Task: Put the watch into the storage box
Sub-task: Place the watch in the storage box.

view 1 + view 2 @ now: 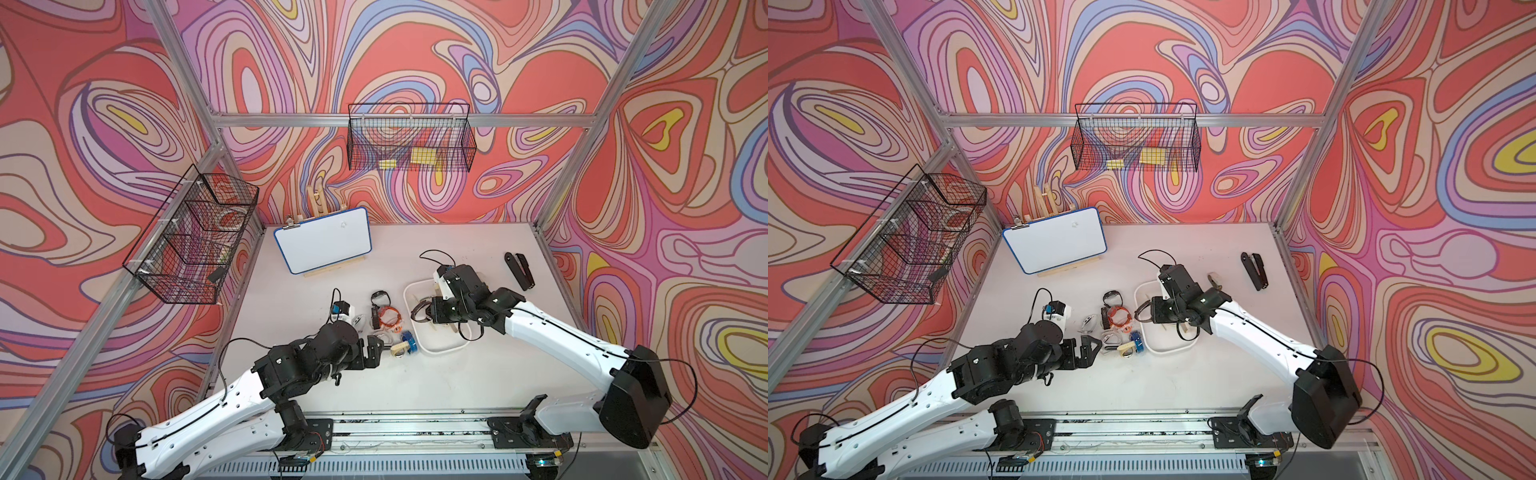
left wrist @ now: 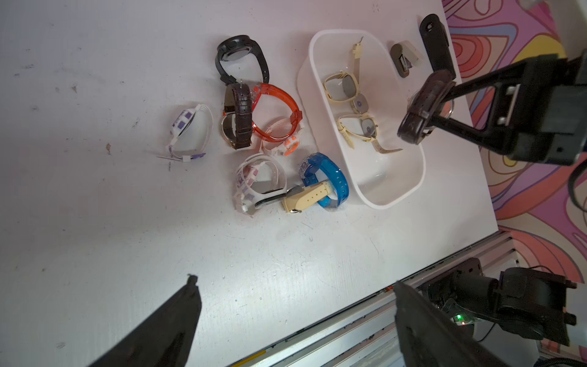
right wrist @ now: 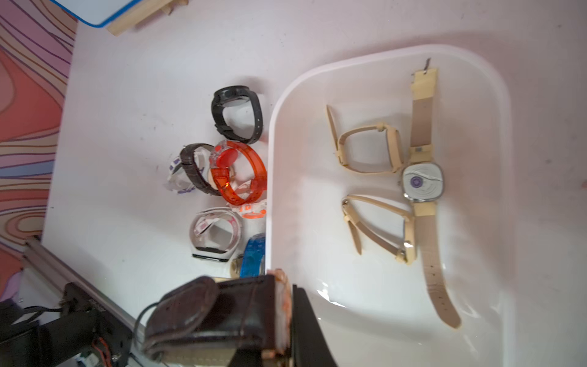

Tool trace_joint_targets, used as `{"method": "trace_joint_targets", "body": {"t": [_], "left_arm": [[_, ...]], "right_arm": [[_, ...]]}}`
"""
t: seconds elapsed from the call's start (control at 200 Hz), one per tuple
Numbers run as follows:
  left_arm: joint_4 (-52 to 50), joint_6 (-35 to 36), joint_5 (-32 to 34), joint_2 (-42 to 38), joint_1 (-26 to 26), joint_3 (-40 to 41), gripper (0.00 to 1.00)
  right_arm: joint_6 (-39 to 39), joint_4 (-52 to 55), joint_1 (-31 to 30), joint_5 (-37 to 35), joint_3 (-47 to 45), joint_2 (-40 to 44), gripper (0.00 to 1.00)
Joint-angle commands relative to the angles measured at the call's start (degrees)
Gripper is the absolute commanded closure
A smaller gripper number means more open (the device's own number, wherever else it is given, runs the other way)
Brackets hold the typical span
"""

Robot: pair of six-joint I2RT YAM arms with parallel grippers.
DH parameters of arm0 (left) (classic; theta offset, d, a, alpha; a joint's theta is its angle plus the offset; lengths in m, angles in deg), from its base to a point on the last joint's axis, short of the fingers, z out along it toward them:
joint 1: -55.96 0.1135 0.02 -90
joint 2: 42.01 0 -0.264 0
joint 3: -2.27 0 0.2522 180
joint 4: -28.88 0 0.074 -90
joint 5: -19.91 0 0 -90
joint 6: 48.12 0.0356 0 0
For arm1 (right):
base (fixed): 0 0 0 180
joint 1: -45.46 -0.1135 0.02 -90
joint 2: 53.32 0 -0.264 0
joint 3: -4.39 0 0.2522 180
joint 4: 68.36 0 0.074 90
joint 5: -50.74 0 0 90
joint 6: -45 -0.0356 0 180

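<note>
Clamped jaws on the right gripper (image 1: pixel 422 312) pinch the watch (image 2: pixel 420 109) by its case and hold it in the air. It hangs over the long rim of the storage box (image 2: pixel 394 203) that faces the loose pile, clear of the box floor. The watch has a dark brown leather strap with a scaly, crocodile-like grain, buckled into a closed loop. The right wrist view shows a thin coppery edge on its case against the inner finger.

Inside the white box lie three cream-strapped watches (image 3: pixel 422 190) – one stretched out flat with a squarish silver case and a pale dial with a purple centre, the other two buckled and lying beside it.

Just beside the box, on the side away from the table's (image 1: pixel 415 395) right edge, sits the pile of loose watches (image 2: pixel 266 127) – black, brown, clear orange, clear blue, cream and white ones, several touching.

The left gripper (image 1: pixel 1090 348) hovers over the near side of that pile with its jaws spread wide and nothing between them.

A black stapler (image 1: pixel 518 270) lies near the right edge, and a whiteboard (image 1: pixel 322 245) stands toward the far left corner.
</note>
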Motion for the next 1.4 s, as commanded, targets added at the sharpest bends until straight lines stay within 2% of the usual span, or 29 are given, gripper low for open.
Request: {"method": "trace_joint_targets", "body": {"t": [0.0, 0.25, 0.901, 1.037, 1.147, 1.267, 1.392], "left_arm": [[-2.9, 1.6, 1.7, -0.4, 0.1, -1.5, 0.00], [-3.5, 1.9, 1.7, -0.5, 0.0, -1.2, 0.00], [-0.9, 1.7, 0.3, 0.7, 0.1, 1.3, 0.00], [-0.8, 1.8, -0.2, 1.3, 0.1, 1.3, 0.00], [-1.0, 1.9, -0.3, 1.5, 0.0, 1.3, 0.00], [-1.3, 2.0, -0.4, 1.4, 0.0, 1.3, 0.00], [-1.6, 2.0, -0.3, 1.5, 0.0, 1.2, 0.00]], "right_arm": [[8.0, 9.9, 0.2, -4.6, 3.8, -5.5, 0.94], [11.1, 12.1, 0.2, -6.6, 6.6, -14.2, 0.99], [7.8, 7.6, -0.7, -8.0, -1.3, -16.7, 0.98], [7.9, 7.6, -0.8, -7.4, -1.3, -17.3, 0.88], [8.1, 8.0, -0.8, -7.7, -0.6, -16.8, 0.72], [8.5, 9.2, -0.9, -8.0, 1.0, -15.4, 0.59], [9.0, 11.0, -0.8, -8.4, 3.3, -13.9, 0.55]]}}
